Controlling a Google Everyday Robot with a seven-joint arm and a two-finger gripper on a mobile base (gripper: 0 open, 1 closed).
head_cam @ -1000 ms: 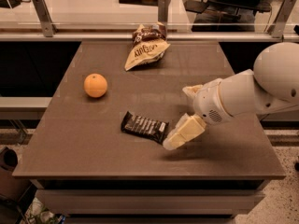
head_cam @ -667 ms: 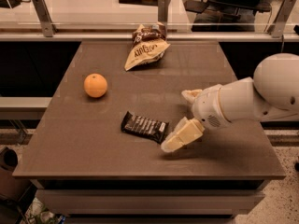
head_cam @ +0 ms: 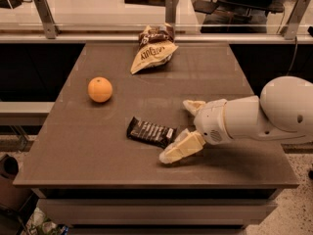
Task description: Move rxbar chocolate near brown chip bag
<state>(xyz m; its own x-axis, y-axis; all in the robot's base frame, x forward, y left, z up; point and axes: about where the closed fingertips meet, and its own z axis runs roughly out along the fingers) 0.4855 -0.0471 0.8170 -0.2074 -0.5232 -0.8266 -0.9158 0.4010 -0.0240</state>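
The rxbar chocolate (head_cam: 150, 131), a flat dark bar with pale lettering, lies on the table (head_cam: 73, 151) near the front middle. The brown chip bag (head_cam: 152, 53), tan with a dark top end, lies at the far middle of the table. My gripper (head_cam: 177, 130) is open just right of the bar. One cream finger (head_cam: 181, 149) is at the bar's near right corner and the other finger (head_cam: 193, 105) is farther back, so the bar's right end lies at the gap between them. The gripper holds nothing.
An orange (head_cam: 100, 89) sits on the left part of the table, between bar and bag. A rail with metal posts (head_cam: 171, 9) runs behind the far edge. My white arm (head_cam: 274, 114) reaches in from the right.
My gripper has shifted slightly left and toward the front edge, closer to the bar's right end. The bar, bag and orange have not moved.
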